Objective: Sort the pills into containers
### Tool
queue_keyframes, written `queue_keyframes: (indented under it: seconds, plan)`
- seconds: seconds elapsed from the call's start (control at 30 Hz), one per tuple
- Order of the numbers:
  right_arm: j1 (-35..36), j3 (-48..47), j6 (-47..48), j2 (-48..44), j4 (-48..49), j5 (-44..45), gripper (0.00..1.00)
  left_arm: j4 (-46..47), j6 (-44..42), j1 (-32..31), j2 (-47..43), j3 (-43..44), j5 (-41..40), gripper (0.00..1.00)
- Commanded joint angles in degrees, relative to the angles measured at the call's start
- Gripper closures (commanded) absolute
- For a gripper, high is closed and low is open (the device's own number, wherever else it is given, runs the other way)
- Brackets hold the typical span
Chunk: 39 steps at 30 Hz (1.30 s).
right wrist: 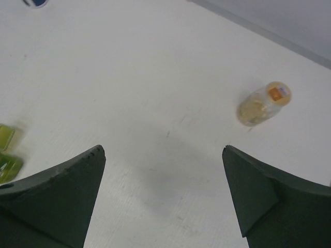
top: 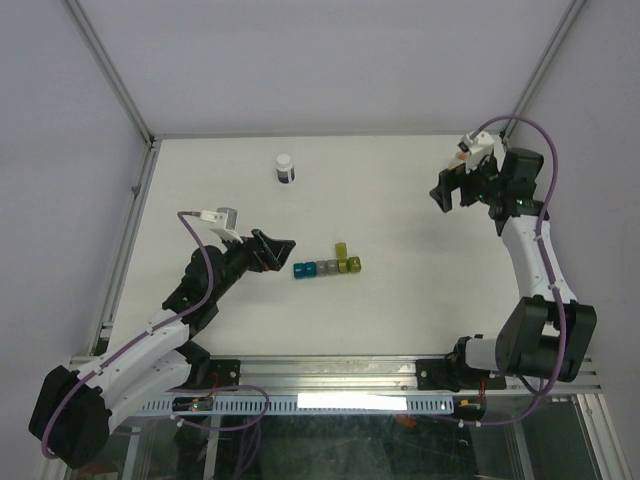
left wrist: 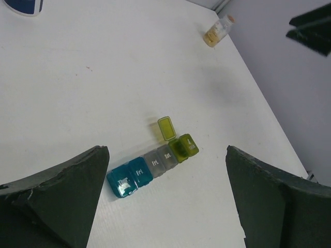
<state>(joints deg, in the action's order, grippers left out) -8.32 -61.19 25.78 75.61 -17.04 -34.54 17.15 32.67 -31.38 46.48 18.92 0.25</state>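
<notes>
The containers (top: 328, 267) lie as a short strip of joined cubes mid-table, running blue, teal, grey, green, yellow-green (left wrist: 155, 165). One green cube's lid (left wrist: 166, 128) stands open. My left gripper (top: 275, 248) hovers just left of the strip and is open (left wrist: 166, 150), with nothing between its fingers. Far to the back right, my right gripper (top: 447, 192) is open (right wrist: 163, 149) over bare table and holds nothing. Only the strip's green end (right wrist: 8, 155) shows at the left edge of the right wrist view. No loose pills are in view.
A small clear vial (right wrist: 264, 103) with pale orange contents stands upright near the back right, also far off in the left wrist view (left wrist: 217, 32). A white-capped dark bottle (top: 286, 168) stands at the back. The table's right edge (left wrist: 269, 103) is near the vial.
</notes>
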Motion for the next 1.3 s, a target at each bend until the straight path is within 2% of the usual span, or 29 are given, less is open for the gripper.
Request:
queue_keyframes:
  seconds: [0.0, 0.17, 0.37, 0.53, 0.67, 0.8, 0.87, 0.97, 1.07, 1.1, 1.17, 1.27]
  plan:
    - [-2.34, -15.73, -6.04, 13.41, -0.01, 5.33, 0.01, 1.33, -1.77, 0.70, -2.49, -1.66, 3.11, 0.01]
    - [-2.55, -28.91, -6.96, 27.06, -1.24, 12.16, 0.01, -1.31, -2.23, 0.72, -8.01, -2.93, 1.65, 0.01]
    - [-2.50, -50.58, -8.85, 44.36, -11.84, 16.07, 0.01, -1.37, -2.34, 0.61, -13.08, -4.55, 0.02, 0.01]
    - [-1.82, -54.34, -9.26, 50.70, -11.67, 18.04, 0.03, -1.92, -2.26, 0.61, -14.29, -4.68, -0.60, 0.01]
    - [-1.45, -57.24, -9.63, 54.93, -13.95, 18.74, 0.09, -2.03, -2.21, 0.61, -13.82, -4.52, -0.59, 0.01]
    - [-1.41, -56.76, -9.42, 56.33, -14.49, 19.54, 0.17, -2.03, -2.35, 0.62, -13.15, -4.03, -0.40, 0.01]
    - [-1.37, -55.94, -8.86, 56.48, -14.74, 18.90, 0.25, -1.93, -2.34, 0.63, -12.77, -3.85, -0.11, 0.01]
    - [-1.30, -53.16, -7.64, 54.97, -14.66, 17.75, 0.45, -1.59, -2.70, 0.62, -12.26, -3.39, 2.26, 0.01]
    - [-1.00, -45.93, -5.58, 49.59, -11.60, 16.54, 0.69, 2.09, -3.63, 0.61, -11.65, -3.88, 8.63, 0.02]
    - [-0.88, -42.78, -4.63, 47.14, -10.33, 15.85, 0.72, 3.92, -3.58, 0.66, -11.30, -4.37, 11.14, 0.02]
    - [-0.37, -36.00, -2.31, 41.50, -8.24, 13.22, 0.77, 8.01, -3.33, 0.56, -10.52, -5.42, 14.59, 0.04]
    - [1.15, -25.78, 3.38, 32.22, -8.81, 3.47, 0.78, 13.18, -3.05, 0.19, -9.16, -6.60, 18.42, 0.07]
